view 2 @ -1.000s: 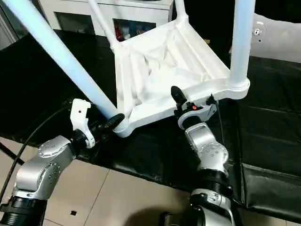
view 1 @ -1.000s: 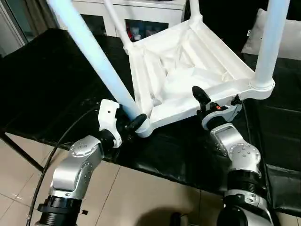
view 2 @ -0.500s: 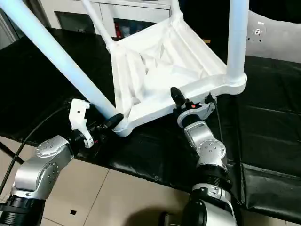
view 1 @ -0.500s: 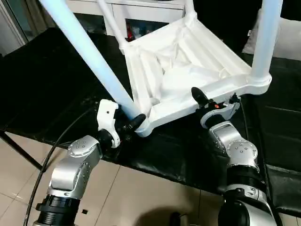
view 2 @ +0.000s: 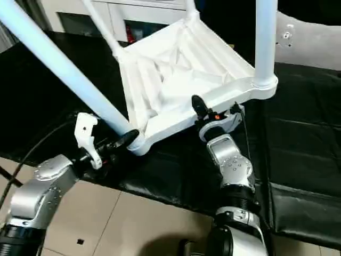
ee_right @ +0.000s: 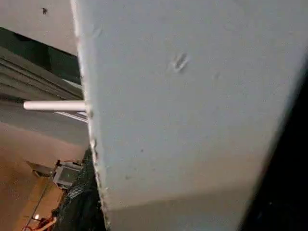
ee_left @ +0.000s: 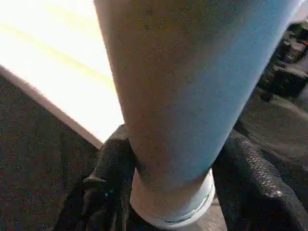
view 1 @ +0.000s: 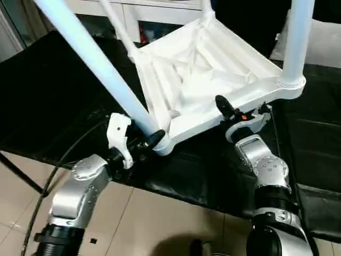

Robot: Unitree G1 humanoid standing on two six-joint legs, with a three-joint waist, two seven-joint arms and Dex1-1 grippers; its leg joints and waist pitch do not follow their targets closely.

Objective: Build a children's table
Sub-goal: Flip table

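Upside-down white tabletop in the middle of the frame, ribbed side up, lying tipped on the black table cover. Four white legs sticking up from the corner sockets: one long leg running from the near left corner up and away to the upper left of the frame, one leg standing nearly straight at the right corner, two more at the far corners near the top edge.

Left gripper right at the foot of the slanted leg, in the lower left part of the frame. Black fingers closed around the leg's bottom end, one on each side, just above the socket. Long line of that leg: up and to the left, away from the gripper, but already straight in its hole by the look of it.

Right gripper at the near edge of the tabletop, a little right of the middle. One black finger over the rim, pinching the edge and keeping it steady, as far as can be judged.

Left arm much nearer to the slanted leg. Likely next: letting go of that leg, with the right arm holding the top
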